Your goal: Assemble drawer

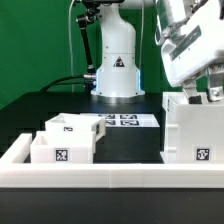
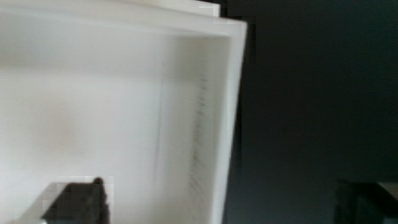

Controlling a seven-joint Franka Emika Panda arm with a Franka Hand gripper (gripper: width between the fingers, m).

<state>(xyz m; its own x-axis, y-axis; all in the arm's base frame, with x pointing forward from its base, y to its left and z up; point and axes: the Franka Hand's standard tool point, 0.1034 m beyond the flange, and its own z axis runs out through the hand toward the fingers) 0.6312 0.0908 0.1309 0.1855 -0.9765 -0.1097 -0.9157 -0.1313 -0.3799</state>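
The drawer's tall white housing (image 1: 190, 132) stands on the black table at the exterior view's right, with a tag on its front. Two open-topped white trays (image 1: 76, 127) (image 1: 58, 149) sit one behind the other at the exterior view's left. My gripper (image 1: 201, 92) hangs just above the housing's top edge. In the wrist view my gripper (image 2: 222, 205) is open. One dark finger (image 2: 75, 200) is over the housing's white inside (image 2: 107, 110). The other finger (image 2: 374, 200) is over the black table outside. The housing's side wall (image 2: 217, 120) lies between them.
The marker board (image 1: 125, 120) lies flat on the table behind the trays, in front of the arm's white base (image 1: 117, 65). A low white rail (image 1: 110, 180) edges the table's near side. A green backdrop stands behind.
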